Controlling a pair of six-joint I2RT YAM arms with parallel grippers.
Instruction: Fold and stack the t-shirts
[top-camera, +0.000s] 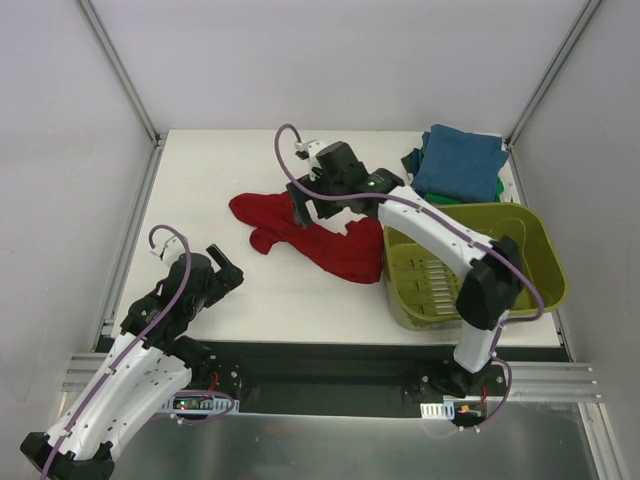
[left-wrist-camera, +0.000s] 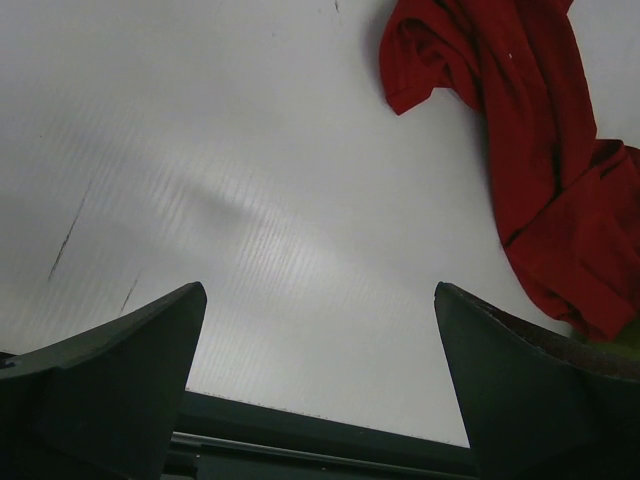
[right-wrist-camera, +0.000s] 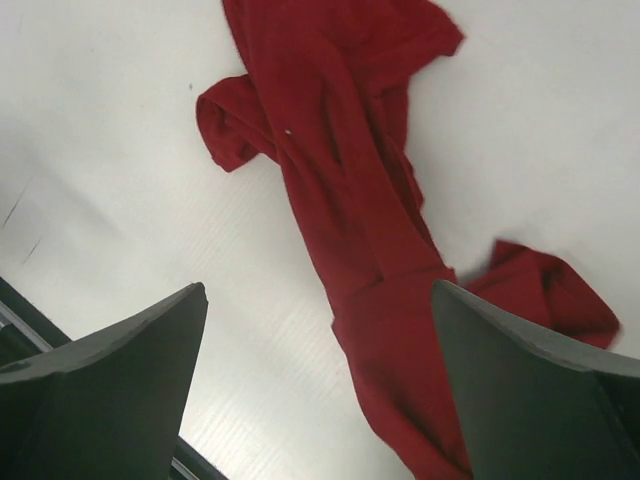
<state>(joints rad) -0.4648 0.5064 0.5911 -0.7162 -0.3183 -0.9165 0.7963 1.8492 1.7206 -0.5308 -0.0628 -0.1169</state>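
A white table (top-camera: 200, 180) between pale walls is seen from above. The dark red t-shirt (top-camera: 335, 250) lies crumpled at frame centre, with the right gripper (top-camera: 300, 212) poised at its upper edge; contact cannot be told here. The left gripper (top-camera: 228, 268) is held at lower left, apart from the cloth. Folded teal-blue t-shirts (top-camera: 455, 165) are stacked at upper right, behind the olive basket (top-camera: 545, 250).

In the left wrist view, the left gripper (left-wrist-camera: 318, 290) is spread wide over bare table, nothing held; the dark red t-shirt (left-wrist-camera: 540, 150) is seen at upper right.

In the right wrist view, the right gripper (right-wrist-camera: 318, 290) is likewise wide apart and nothing is clamped; the dark red t-shirt (right-wrist-camera: 340, 180) lies on the table beneath it.

1 red t-shirt (top-camera: 335, 255), 1 folded stack (top-camera: 455, 165), 1 basket (top-camera: 415, 275) — 2 arms (top-camera: 130, 360) (top-camera: 440, 235)
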